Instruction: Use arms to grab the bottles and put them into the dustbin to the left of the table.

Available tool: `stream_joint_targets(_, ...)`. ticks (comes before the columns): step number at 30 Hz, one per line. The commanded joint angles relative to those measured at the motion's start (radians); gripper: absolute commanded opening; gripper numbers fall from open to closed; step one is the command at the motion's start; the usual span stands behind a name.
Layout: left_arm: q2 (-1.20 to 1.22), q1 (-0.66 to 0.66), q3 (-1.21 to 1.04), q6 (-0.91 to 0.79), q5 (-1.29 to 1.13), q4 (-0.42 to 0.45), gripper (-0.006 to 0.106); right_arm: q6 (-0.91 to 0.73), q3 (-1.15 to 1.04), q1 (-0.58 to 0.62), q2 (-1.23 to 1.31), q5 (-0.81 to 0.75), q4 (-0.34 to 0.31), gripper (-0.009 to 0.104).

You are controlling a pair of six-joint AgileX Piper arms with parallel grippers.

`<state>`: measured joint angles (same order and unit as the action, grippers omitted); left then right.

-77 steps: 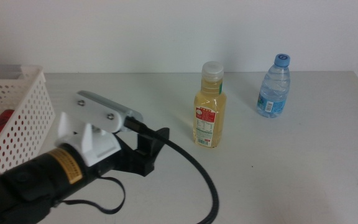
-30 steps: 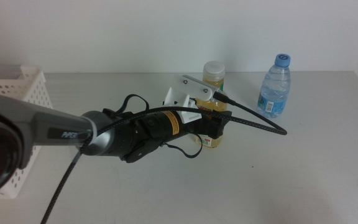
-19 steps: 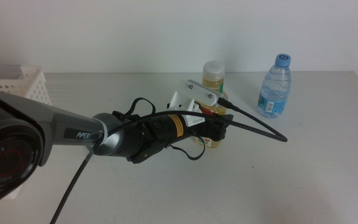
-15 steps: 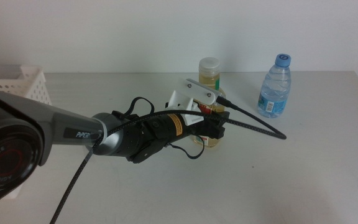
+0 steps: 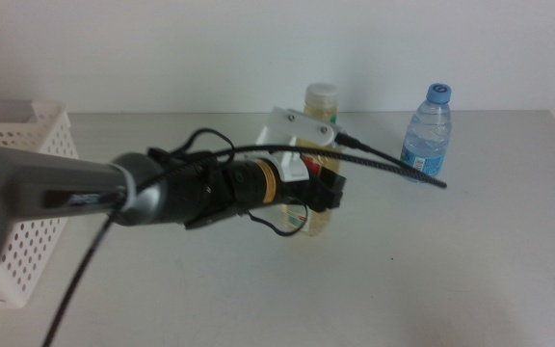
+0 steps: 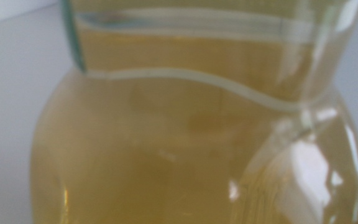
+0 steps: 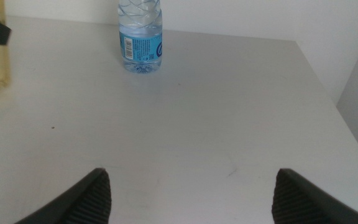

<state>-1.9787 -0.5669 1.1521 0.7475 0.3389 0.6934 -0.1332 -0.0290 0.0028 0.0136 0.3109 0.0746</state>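
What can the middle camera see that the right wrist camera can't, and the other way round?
Only the middle view shows the white dustbin at the table's left, the left arm reaching across, its left gripper at the yellow juice bottle, and the bottle's white cap. Only the right wrist view shows the right gripper, jaws spread open over bare table, waiting away from the bottles. Both show the water bottle standing untouched, and at least an edge of the juice bottle.
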Motion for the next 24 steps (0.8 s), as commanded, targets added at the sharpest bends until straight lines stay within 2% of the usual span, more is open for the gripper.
stream_joint_targets(1,0.157,0.001,0.037,0.077,-0.007,0.039,-0.002,-0.012,0.010,-0.007,0.021,-0.078,-0.005,0.066)
stream_joint_targets(8,0.359,0.001,0.037,0.280,-0.303,0.266,-0.002,-0.012,0.010,-0.007,0.021,-0.078,-0.005,0.066)
stream_joint_targets(12,0.439,0.000,0.037,0.303,-0.377,0.356,-0.002,-0.012,0.010,-0.007,0.021,-0.078,-0.005,0.066)
stream_joint_targets(17,0.499,0.000,0.037,0.302,-0.391,0.363,-0.002,-0.012,0.010,-0.007,0.021,-0.078,-0.005,0.066)
stream_joint_targets(24,0.579,-0.001,0.036,0.261,-0.462,0.327,-0.002,-0.012,0.010,-0.007,0.021,-0.078,-0.005,0.066)
